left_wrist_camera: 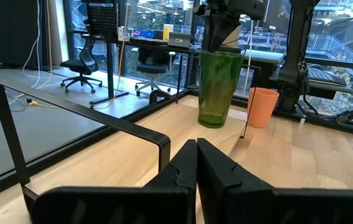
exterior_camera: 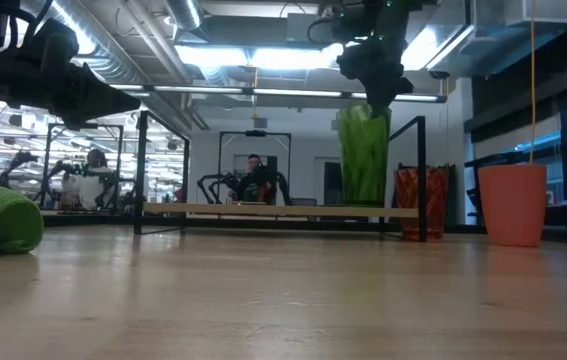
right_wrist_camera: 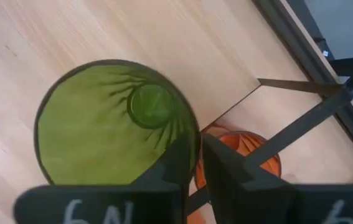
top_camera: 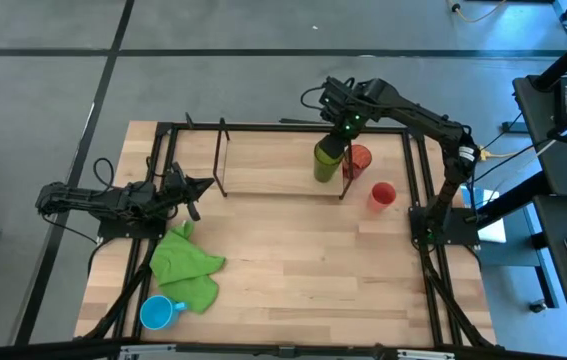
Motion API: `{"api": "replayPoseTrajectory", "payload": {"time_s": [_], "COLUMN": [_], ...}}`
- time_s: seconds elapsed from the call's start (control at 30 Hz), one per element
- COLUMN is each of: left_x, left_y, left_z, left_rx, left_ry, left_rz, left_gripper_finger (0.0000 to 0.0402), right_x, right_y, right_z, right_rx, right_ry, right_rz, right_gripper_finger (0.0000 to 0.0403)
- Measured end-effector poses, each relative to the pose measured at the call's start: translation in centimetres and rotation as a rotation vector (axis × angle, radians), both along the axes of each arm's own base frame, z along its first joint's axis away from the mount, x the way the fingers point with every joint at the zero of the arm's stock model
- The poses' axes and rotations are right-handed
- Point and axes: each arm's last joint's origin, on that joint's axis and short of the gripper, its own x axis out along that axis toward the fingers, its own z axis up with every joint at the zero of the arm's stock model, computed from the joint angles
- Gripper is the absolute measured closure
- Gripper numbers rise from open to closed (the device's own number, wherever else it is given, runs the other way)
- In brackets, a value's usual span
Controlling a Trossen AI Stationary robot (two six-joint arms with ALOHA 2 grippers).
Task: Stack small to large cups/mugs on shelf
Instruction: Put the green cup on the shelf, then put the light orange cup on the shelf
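The tall green tumbler point(top_camera: 326, 161) stands upright at the right end of the shelf point(top_camera: 263, 165), also in the low view point(exterior_camera: 364, 160) and the left wrist view point(left_wrist_camera: 216, 87). My right gripper point(top_camera: 340, 132) is above it, shut on its rim. The red-orange translucent tumbler point(top_camera: 359, 160) stands on the table just outside the shelf's right end frame. The small red cup point(top_camera: 382, 194) stands on the table nearer the right edge. The light-blue mug point(top_camera: 158, 312) lies near the front left corner. My left gripper point(top_camera: 191, 188) is shut and empty at the shelf's left end. My right gripper pinches the green tumbler's rim point(right_wrist_camera: 195, 144) on the side toward the red-orange tumbler, one finger point(right_wrist_camera: 175, 163) inside and one point(right_wrist_camera: 223, 171) outside. The fingers come from above, pointing down. The tumbler is upright with its bottom point(left_wrist_camera: 212, 121) at the shelf's wooden base.
A bright green cloth point(top_camera: 187, 266) lies crumpled on the table at the front left, beside the mug. The black frame point(top_camera: 428, 190) runs around the tabletop. The shelf's base point(exterior_camera: 263, 210) is bare to the left of the green tumbler.
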Motion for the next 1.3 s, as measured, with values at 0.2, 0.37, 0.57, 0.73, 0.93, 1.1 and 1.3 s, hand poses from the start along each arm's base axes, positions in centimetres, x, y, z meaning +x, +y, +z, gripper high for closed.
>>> {"api": "replayPoseTrajectory", "payload": {"time_s": [0.2,0.37,0.57,0.73,0.93,1.1,1.3], "left_x": [0.0,0.0,0.0,0.0,0.0,0.0,0.0], "left_y": [0.0,0.0,0.0,0.0,0.0,0.0,0.0], "left_z": [0.0,0.0,0.0,0.0,0.0,0.0,0.0], "left_rx": [0.0,0.0,0.0,0.0,0.0,0.0,0.0], "left_ry": [0.0,0.0,0.0,0.0,0.0,0.0,0.0], "left_rz": [0.0,0.0,0.0,0.0,0.0,0.0,0.0], "left_gripper_finger": [0.0401,0.0401,0.0401,0.0401,0.0401,0.0401,0.0401], "right_x": [0.2,-0.3,-2.3,-4.4,-9.4,-10.4,-10.2], "right_y": [-0.4,-1.4,-2.3,-1.3,-1.8,-3.1,-3.9], "right_z": [0.1,0.1,1.8,4.2,5.2,1.8,-2.1], "right_rx": [-0.025,-0.041,-0.051,-0.09,-0.112,0.023,0.118], "right_ry": [-0.028,-0.041,-0.114,-0.156,0.022,0.076,0.025], "right_rz": [0.004,-0.007,-0.045,-0.029,-0.19,-0.221,-0.176], "right_gripper_finger": [0.0363,0.0349,0.0325,0.0304,0.0304,0.0318,0.029]}}
